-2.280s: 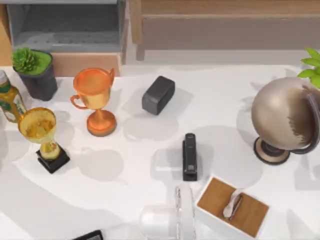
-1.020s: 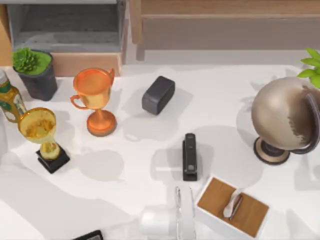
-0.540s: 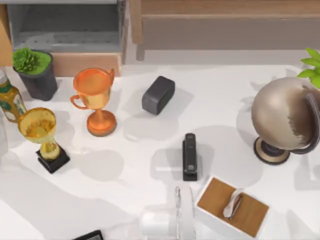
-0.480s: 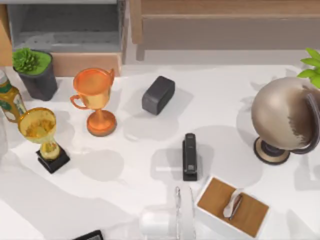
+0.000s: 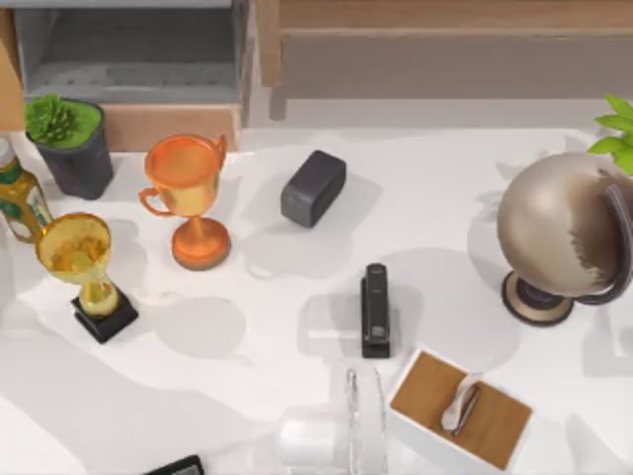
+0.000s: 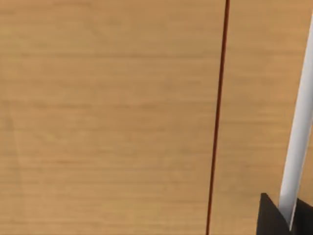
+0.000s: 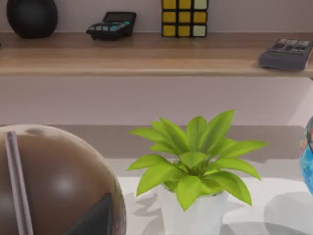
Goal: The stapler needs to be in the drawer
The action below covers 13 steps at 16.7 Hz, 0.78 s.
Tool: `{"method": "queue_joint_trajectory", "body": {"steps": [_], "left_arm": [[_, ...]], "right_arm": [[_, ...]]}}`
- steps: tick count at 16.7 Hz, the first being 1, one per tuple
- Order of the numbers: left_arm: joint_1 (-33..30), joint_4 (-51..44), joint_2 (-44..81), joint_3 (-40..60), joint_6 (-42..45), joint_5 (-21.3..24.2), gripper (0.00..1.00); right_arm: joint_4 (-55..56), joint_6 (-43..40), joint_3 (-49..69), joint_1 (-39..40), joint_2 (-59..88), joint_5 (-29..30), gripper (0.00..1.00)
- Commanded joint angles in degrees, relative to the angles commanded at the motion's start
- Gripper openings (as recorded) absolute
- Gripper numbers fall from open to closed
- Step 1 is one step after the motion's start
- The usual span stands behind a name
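You have the drawer [image 5: 129, 59] standing open at the desk's [image 5: 297, 297] back left. The stapler [image 5: 375, 309] lies flat near the desk's middle front, apart from the dark block [image 5: 313, 187] and just behind the wooden-topped box [image 5: 435, 396]. You cannot tell either gripper's state.

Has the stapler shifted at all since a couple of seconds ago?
No. In the top view the stapler lies where it did, upright in the picture, just above the wooden-topped white box and well short of the drawer.
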Motion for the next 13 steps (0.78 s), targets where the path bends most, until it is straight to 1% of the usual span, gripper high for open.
{"method": "queue_joint_trajectory", "body": {"steps": [3, 10, 13], "left_arm": [[0.59, 0.10, -0.04, -1.03, -0.20, 0.21, 0.00], [3.90, 7.21, -6.15, -14.80, -0.13, 3.61, 0.00], [4.27, 7.96, -6.77, -15.96, -0.10, 3.98, 0.00]], "right_arm": [[0.00, 0.00, 0.00, 0.00, 0.00, 0.00, 1.00], [0.00, 0.00, 0.00, 0.00, 0.00, 0.00, 1.00], [0.00, 0.00, 0.00, 0.00, 0.00, 0.00, 1.00]]}}
